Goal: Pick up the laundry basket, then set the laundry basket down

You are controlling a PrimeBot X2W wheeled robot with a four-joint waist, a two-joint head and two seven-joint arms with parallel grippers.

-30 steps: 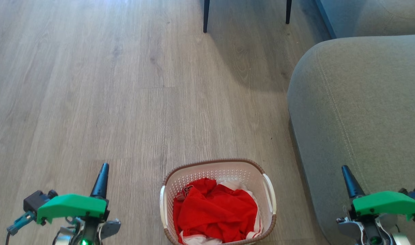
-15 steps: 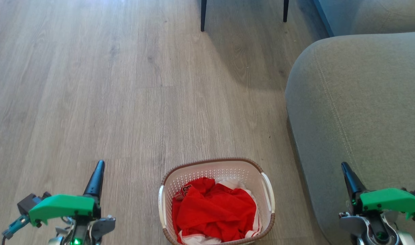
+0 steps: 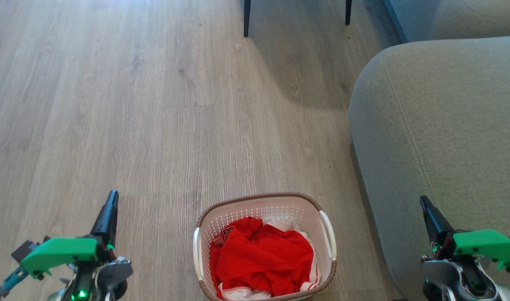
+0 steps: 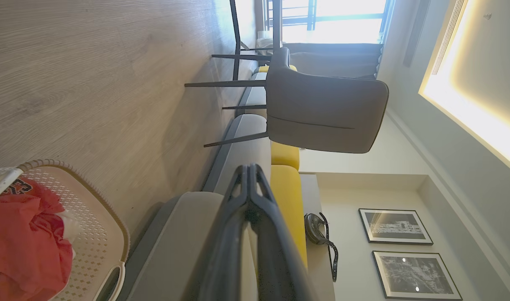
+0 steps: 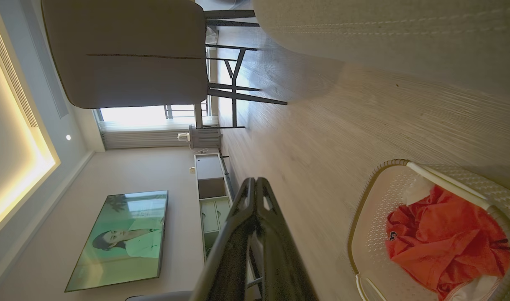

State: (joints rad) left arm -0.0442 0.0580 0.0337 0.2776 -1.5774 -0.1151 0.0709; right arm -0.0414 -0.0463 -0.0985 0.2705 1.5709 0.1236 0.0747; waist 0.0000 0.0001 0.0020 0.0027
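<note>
Head: basket on floor, near rim cut off by the frame; my left hand and right hand flank it, apart.
Left wrist: left hand clenched, empty; basket cropped.
Right wrist: right hand clenched, empty; basket cropped.

As I see it from my remote station: pale wood-plank floor, grey sofa arm at the head view's right, grey chair on thin dark legs, yellow cushions, two framed prints, wall television near a low cabinet.
</note>
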